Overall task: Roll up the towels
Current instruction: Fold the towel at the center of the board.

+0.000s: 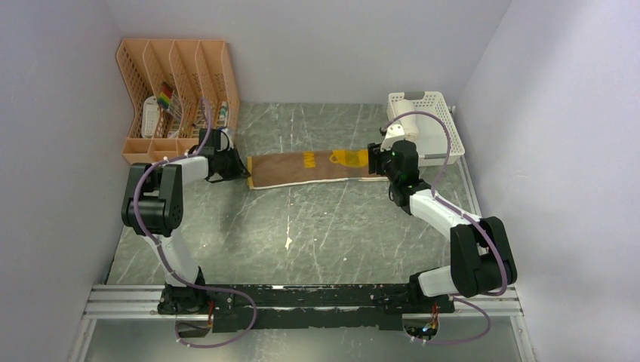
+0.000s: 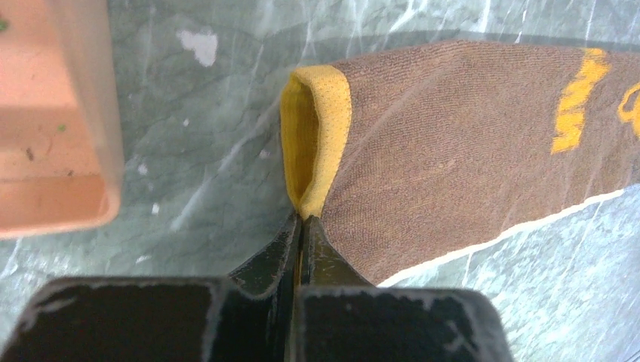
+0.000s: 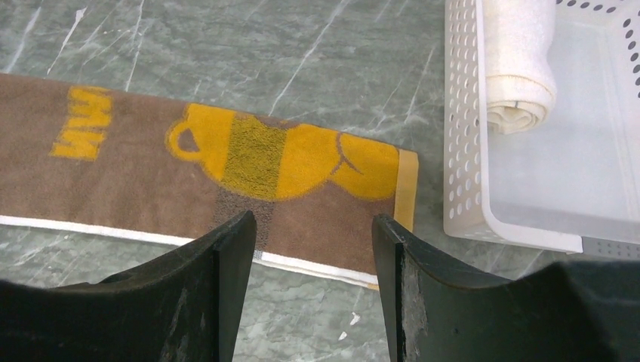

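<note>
A brown towel [image 1: 302, 169] with yellow motifs and cream trim lies stretched flat across the middle of the table. My left gripper [image 1: 240, 170] is shut on its left end, pinching the yellow hem [image 2: 313, 143], which is lifted and curled over. My right gripper [image 1: 375, 160] is open and empty, hovering well above the towel's right end [image 3: 302, 188]. A rolled cream-white towel [image 3: 521, 68] lies in the white mesh basket [image 1: 445, 147]. The mustard-yellow towel is out of view.
An orange desk organizer [image 1: 177, 94] stands at the back left, close to my left gripper; its corner shows in the left wrist view [image 2: 56, 121]. The basket's wall [image 3: 462, 136] is right beside the towel's right end. Grey walls enclose the table.
</note>
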You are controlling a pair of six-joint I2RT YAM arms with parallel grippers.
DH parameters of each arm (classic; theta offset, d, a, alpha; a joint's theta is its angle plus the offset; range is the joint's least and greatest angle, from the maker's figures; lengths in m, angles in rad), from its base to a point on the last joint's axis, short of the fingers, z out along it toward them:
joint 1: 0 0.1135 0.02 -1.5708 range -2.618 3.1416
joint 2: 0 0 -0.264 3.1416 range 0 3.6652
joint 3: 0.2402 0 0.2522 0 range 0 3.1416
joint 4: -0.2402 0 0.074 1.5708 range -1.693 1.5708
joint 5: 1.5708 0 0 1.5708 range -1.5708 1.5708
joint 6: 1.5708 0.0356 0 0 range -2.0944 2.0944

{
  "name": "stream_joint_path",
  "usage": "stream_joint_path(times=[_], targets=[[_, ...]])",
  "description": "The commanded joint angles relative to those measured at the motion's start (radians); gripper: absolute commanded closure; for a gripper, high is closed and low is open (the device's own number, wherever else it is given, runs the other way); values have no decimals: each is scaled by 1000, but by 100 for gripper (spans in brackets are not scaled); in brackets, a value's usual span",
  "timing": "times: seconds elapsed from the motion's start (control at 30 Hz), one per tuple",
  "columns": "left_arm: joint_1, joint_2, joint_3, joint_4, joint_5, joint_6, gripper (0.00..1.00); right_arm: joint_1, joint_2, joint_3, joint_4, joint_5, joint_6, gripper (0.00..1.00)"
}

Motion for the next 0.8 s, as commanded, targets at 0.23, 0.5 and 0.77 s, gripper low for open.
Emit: stream_joint_path(times=[0.23,0.5,0.77], targets=[[65,-332,-14,-275,-142,49,93,24,0,31,1,-23,-2,42],[99,-466,-38,-435,-273,30,93,66,0,57,-29,-21,-6,42],[137,-551,-24,-622,-445,-31,93,104,20,100,-90,-23,1,42]])
